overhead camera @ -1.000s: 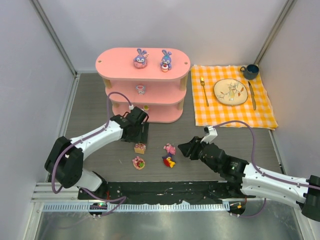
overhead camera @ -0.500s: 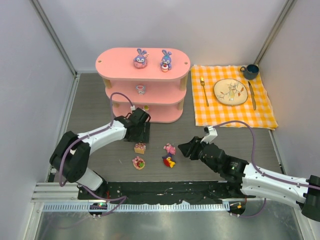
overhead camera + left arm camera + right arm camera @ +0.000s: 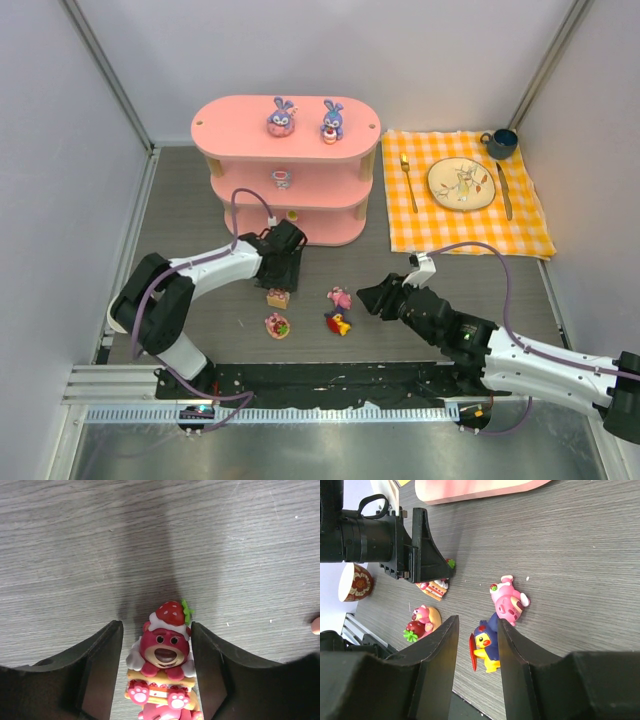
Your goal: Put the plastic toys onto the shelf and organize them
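Observation:
The pink shelf (image 3: 300,150) stands at the back, with two blue-purple bunnies (image 3: 281,117) (image 3: 332,121) on its top board and a small pink toy (image 3: 282,179) on the middle board. Several toys lie on the table in front of it. My left gripper (image 3: 281,283) (image 3: 156,627) is open, with its fingers on either side of a pink bear on a cake (image 3: 162,672) (image 3: 279,297) and gaps on both sides. My right gripper (image 3: 368,297) (image 3: 477,622) is part open, to the right of the red-yellow-purple toy (image 3: 487,645) (image 3: 338,322). A pink toy (image 3: 509,600) (image 3: 340,298) and a round pink bear toy (image 3: 422,621) (image 3: 277,325) lie nearby.
An orange checked cloth (image 3: 520,215) at the right holds a plate (image 3: 461,184), fork (image 3: 408,182), knife (image 3: 504,190) and blue cup (image 3: 501,143). A red-patterned part of my left arm shows at the left of the right wrist view. Grey walls enclose the table.
My left gripper has moved down toward the table and now stands over the cake bear. The right arm has not moved.

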`<control>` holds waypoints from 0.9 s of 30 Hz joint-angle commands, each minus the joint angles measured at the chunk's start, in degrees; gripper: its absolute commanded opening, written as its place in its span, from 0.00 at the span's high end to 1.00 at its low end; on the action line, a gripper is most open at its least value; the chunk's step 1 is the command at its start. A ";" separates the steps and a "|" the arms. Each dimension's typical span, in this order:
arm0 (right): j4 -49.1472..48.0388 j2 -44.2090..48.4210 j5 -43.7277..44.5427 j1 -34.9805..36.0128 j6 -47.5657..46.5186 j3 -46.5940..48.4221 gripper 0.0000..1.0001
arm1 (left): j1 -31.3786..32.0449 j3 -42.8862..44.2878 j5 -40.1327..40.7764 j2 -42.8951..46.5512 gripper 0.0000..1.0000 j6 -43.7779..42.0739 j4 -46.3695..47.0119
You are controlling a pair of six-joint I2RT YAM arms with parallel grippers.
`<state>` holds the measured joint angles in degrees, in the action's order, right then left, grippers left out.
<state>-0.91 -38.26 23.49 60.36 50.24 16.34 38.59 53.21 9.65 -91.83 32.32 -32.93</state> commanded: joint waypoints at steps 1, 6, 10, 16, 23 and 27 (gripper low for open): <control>-0.76 0.12 1.83 -0.15 1.00 -0.17 0.57 | 0.87 -0.12 -0.68 0.07 0.43 -0.67 1.37; -0.67 0.12 1.74 -0.07 1.00 0.01 0.57 | 1.23 -0.92 -1.65 1.21 0.57 -0.50 1.20; -0.68 0.03 1.83 -0.15 1.18 0.10 0.57 | 1.58 -1.09 -2.35 3.50 0.62 -0.32 -0.03; -0.85 -0.50 1.74 -0.15 1.18 0.19 0.57 | 2.63 -4.69 -1.84 14.12 1.00 1.78 1.19; -1.38 -2.17 0.69 -0.15 1.00 0.80 0.57 | 3.07 -16.10 5.98 28.19 1.00 6.62 8.66; -1.47 -2.78 0.60 -0.15 0.83 1.15 0.57 | 3.07 -19.90 8.80 33.20 1.00 8.28 10.52</control>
<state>-0.80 -40.66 23.31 60.34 50.98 16.23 41.41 35.79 13.19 -62.67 37.56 -27.42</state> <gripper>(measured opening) 0.426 0.422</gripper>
